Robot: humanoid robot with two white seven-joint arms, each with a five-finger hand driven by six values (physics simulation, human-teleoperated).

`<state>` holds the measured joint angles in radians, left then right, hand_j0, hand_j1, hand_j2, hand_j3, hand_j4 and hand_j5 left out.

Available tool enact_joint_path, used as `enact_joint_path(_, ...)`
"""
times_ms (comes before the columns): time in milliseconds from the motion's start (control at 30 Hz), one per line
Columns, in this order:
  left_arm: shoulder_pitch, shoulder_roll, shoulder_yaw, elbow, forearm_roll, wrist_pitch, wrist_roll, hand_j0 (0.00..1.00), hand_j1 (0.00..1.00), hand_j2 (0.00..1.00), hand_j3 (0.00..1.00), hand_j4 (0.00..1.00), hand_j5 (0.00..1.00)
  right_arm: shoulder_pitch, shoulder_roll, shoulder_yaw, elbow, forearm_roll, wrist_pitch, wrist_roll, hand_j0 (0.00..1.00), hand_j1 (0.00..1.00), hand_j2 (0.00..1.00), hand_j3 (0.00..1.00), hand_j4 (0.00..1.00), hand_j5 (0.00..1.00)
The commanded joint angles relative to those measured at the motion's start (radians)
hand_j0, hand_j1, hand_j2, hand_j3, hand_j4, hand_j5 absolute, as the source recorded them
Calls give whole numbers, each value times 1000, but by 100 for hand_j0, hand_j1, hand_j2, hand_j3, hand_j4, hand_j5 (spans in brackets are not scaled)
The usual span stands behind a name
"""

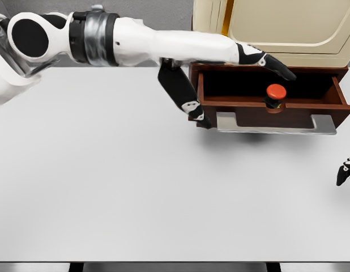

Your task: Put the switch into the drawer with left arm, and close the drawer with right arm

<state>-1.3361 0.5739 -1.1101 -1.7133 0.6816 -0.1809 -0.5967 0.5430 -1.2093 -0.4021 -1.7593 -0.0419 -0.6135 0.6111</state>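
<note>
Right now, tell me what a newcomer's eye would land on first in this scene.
First the long white left arm, stretched from the upper left across the table to the open brown drawer, its left hand spread over the drawer and holding nothing. Next the red-topped switch, standing inside the drawer near its front wall. Only the right hand's fingers show at the right edge.

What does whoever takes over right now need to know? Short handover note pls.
Left hand: open, holds nothing, stretched over the open drawer, fingers spread.
Right hand: only its fingertips show at the right edge, low over the table; state unclear.
Switch: red-capped, upright inside the drawer near its front wall, released.
Done: switch is in the drawer.
Left: move the left hand to the drawer front, then push the drawer shut with it; it stands fully pulled out, handle toward the robot.
</note>
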Motion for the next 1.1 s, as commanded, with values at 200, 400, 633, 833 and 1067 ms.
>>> enact_joint_path(200, -17, -63, -22, -51, 392, 557, 368, 100, 100, 100, 100, 100, 100, 9, 5, -1, 0, -7, 3, 0, 46, 46, 46, 46, 46, 46)
enact_joint_path(400, 17, -71, -77, -49, 431, 580, 419, 100, 100, 100, 100, 100, 100, 18, 10, 9, 6, 2, 3, 0, 46, 46, 46, 46, 46, 46)
enact_joint_path(633, 49, -83, -100, -46, 427, 575, 420, 100, 100, 100, 100, 100, 100, 18, 30, 57, 38, 5, 3, 0, 46, 46, 46, 46, 46, 46)
enact_joint_path(833, 57, -140, -99, 11, 424, 575, 419, 100, 100, 100, 100, 100, 100, 17, 31, 57, 38, 4, 3, 0, 46, 46, 46, 46, 46, 46)
enact_joint_path(1067, 67, -189, -102, 120, 421, 574, 411, 100, 100, 100, 100, 100, 100, 18, 28, 65, 35, 2, 3, 0, 46, 46, 46, 46, 46, 46)
